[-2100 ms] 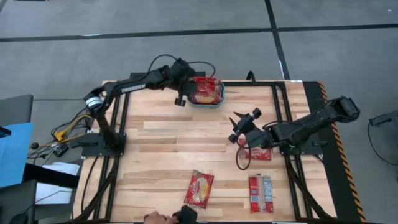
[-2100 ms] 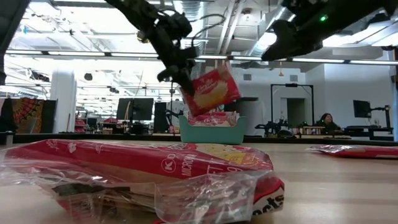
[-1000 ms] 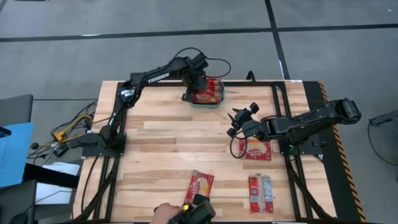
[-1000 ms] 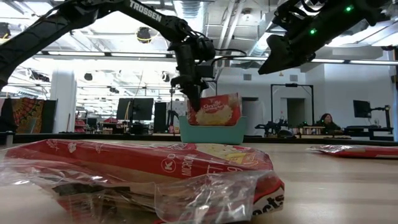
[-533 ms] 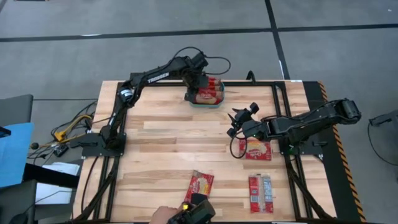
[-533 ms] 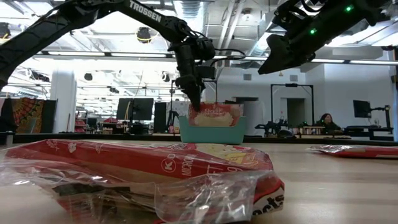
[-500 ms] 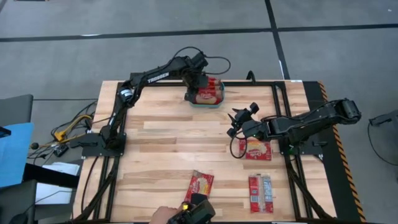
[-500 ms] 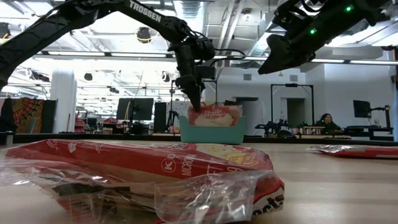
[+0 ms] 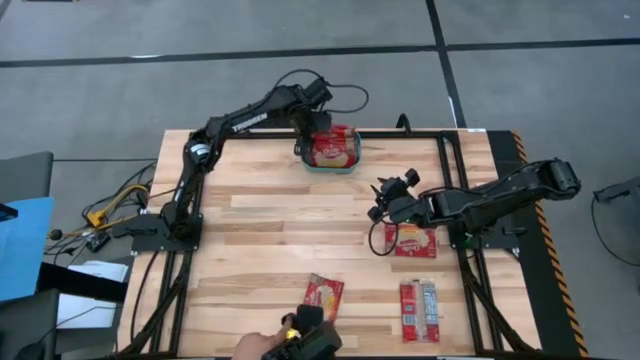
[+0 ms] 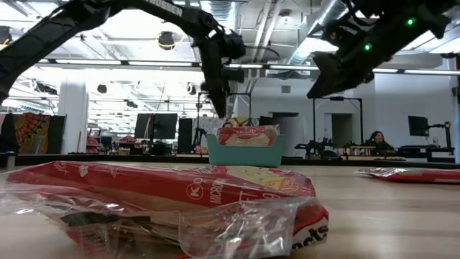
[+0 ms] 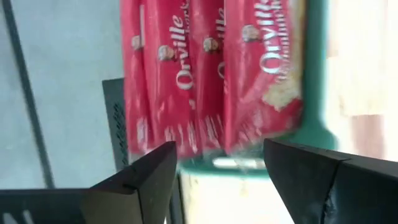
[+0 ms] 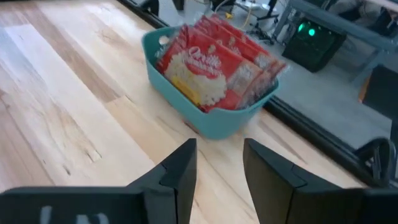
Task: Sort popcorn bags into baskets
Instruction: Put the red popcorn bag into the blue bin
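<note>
One teal basket (image 9: 329,162) at the worktop's (image 9: 260,230) far edge holds several upright bags (image 12: 211,68); I cannot count them. Three bags (image 9: 412,240) lie loose on the worktop. Left gripper (image 9: 322,121) hovers above the basket, fingers wide and empty. Right gripper (image 9: 381,200) is mid-worktop, fingers part open and empty.

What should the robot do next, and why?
Probably lower the right gripper onto the popcorn bag lying just beside it on the table and pick it up. The left gripper stands open above the basket, which already holds several bags, so its drop looks done, while three bags still lie loose on the wood.
</note>
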{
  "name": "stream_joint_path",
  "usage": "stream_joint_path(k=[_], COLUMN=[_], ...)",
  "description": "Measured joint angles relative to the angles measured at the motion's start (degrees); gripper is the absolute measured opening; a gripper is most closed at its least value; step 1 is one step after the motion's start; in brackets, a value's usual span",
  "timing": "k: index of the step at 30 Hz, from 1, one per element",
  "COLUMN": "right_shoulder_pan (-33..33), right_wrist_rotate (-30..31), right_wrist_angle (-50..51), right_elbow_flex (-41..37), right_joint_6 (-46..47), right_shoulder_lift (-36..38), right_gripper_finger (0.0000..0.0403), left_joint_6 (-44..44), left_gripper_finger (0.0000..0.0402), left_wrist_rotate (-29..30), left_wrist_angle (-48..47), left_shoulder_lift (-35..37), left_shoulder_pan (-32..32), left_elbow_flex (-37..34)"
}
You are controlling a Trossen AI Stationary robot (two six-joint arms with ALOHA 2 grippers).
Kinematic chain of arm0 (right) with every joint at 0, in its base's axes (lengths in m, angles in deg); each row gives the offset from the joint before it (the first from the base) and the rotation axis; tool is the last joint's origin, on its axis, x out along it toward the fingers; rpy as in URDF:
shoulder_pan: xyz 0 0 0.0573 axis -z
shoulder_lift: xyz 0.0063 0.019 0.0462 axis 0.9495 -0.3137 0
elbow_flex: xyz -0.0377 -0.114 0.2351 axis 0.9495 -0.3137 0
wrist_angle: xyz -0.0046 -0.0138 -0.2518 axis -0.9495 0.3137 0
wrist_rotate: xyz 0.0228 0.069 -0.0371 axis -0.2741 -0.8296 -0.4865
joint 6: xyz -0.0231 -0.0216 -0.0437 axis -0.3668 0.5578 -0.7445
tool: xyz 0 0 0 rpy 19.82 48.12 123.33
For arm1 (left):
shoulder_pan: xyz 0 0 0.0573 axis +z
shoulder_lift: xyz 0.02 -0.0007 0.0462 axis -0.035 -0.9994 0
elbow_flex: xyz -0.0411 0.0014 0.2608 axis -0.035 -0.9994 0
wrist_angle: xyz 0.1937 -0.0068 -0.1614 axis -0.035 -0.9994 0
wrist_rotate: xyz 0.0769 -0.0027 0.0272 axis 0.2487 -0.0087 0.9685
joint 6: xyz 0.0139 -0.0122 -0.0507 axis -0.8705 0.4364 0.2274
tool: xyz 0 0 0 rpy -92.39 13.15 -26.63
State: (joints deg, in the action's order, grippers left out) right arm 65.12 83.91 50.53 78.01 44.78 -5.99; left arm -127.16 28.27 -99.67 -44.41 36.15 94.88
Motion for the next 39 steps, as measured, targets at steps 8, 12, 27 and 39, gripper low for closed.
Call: stream_joint_path(k=[8, 12, 27, 39], right_shoulder_pan=[4.85, 5.09, -7.87, -12.60], right_wrist_rotate=[-13.28, -20.73, -22.89, -22.46], right_wrist_angle=[-8.33, -6.89, -4.25, -6.23], right_elbow_flex=[-3.55, -3.61, -3.60, -3.59], right_joint_6=[0.67, 1.10, 14.34, 18.03], right_shoulder_lift=[-0.03, -0.55, -0.50, -0.48], right_gripper_finger=[0.0092, 0.0046, 0.0083, 0.0155], left_joint_6=[9.63, 10.17, 14.15, 35.78], left_gripper_finger=[0.0202, 0.0168, 0.0117, 0.0120], left_wrist_rotate=[-25.22, -35.05, -29.84, -22.54], left_wrist_angle=[-1.86, 0.00, 23.08, 52.12], left_shoulder_lift=[8.07, 10.71, 29.44, 49.85], left_shoulder_pan=[5.00, 4.40, -9.21, -26.16], left_elbow_flex=[-3.73, -10.62, -44.66, -75.07])
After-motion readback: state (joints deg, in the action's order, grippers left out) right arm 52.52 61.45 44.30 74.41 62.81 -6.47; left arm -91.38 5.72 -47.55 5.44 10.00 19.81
